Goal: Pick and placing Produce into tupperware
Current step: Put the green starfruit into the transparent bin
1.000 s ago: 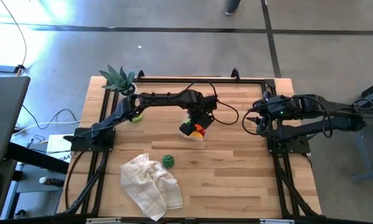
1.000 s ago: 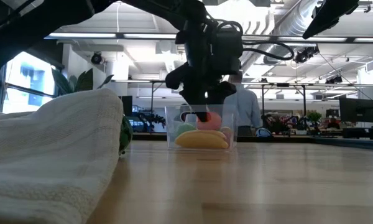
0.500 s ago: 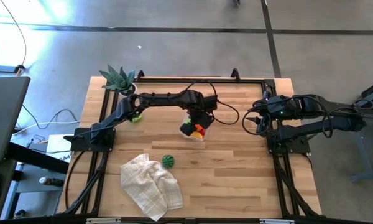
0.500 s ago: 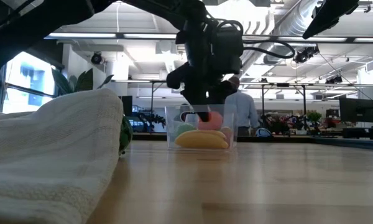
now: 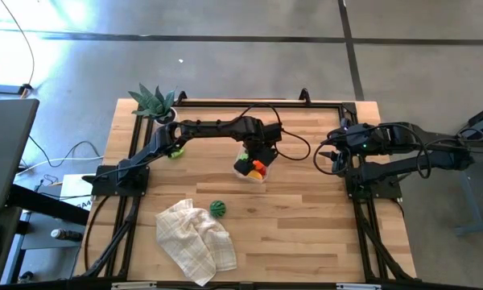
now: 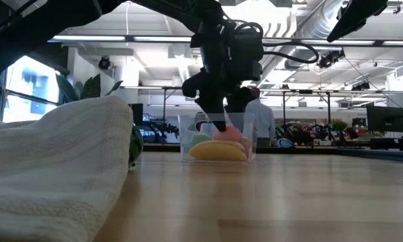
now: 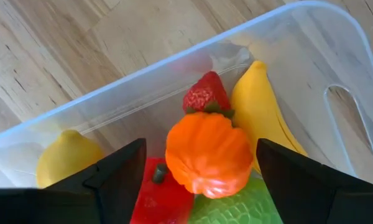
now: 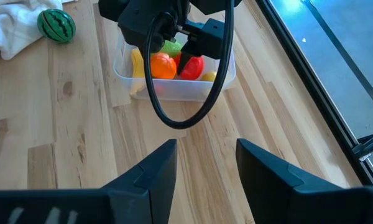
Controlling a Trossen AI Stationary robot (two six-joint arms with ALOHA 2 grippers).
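The clear tupperware tub (image 5: 263, 176) stands mid-table. It holds an orange ball (image 7: 208, 152), a yellow banana (image 7: 261, 118), a strawberry (image 7: 203, 96), a lemon (image 7: 65, 158), and red (image 7: 158, 199) and green (image 7: 236, 208) pieces. My left gripper (image 7: 199, 155) hangs open over the tub, pointing down, with its fingers on either side of the orange ball and a gap on both sides. A striped green melon (image 5: 217, 209) lies on the table beside the cloth. A small green piece (image 5: 175, 152) lies by the left arm. My right gripper (image 8: 205, 180) waits open at the table's right side (image 5: 322, 159).
A crumpled white checked cloth (image 5: 197, 238) lies near the table's near-left part and fills the left of the low view (image 6: 54, 168). A spiky green plant in a white pot (image 5: 153, 101) stands at the far-left corner. Bare wood lies between tub and right arm. A person (image 6: 258, 121) stands in the room behind.
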